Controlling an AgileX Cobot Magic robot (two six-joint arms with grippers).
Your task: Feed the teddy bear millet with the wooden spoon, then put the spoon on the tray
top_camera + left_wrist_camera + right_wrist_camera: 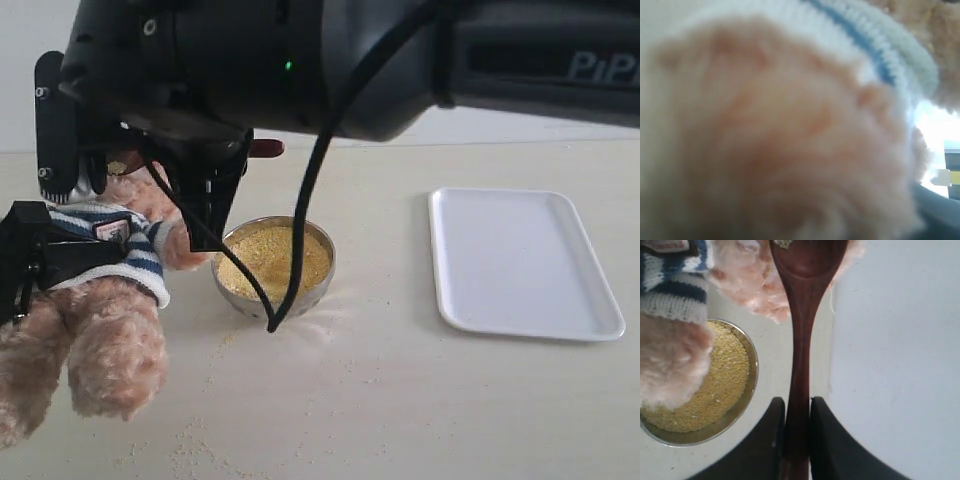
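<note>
The teddy bear [110,340] sits at the left in its striped sweater, and its blurred fur [780,140] fills the left wrist view. My left gripper [60,262] is clamped around the bear's torso. My right gripper [797,402] is shut on the slim handle of the wooden spoon [802,315]. The spoon's oval bowl rests against the bear's face fur [750,280] and carries a few grains. A dark red end of the spoon [268,148] shows under the right arm. Millet [272,258] fills the metal bowl [235,295] beside the bear. The white tray [525,262] lies empty at the right.
The bulky right arm [300,60] spans the top of the exterior view and hides the bear's head, with a black cable [300,250] hanging over the bowl. Loose grains [190,445] are scattered on the table near the bear's legs. The bear's paw [670,365] overlaps the bowl.
</note>
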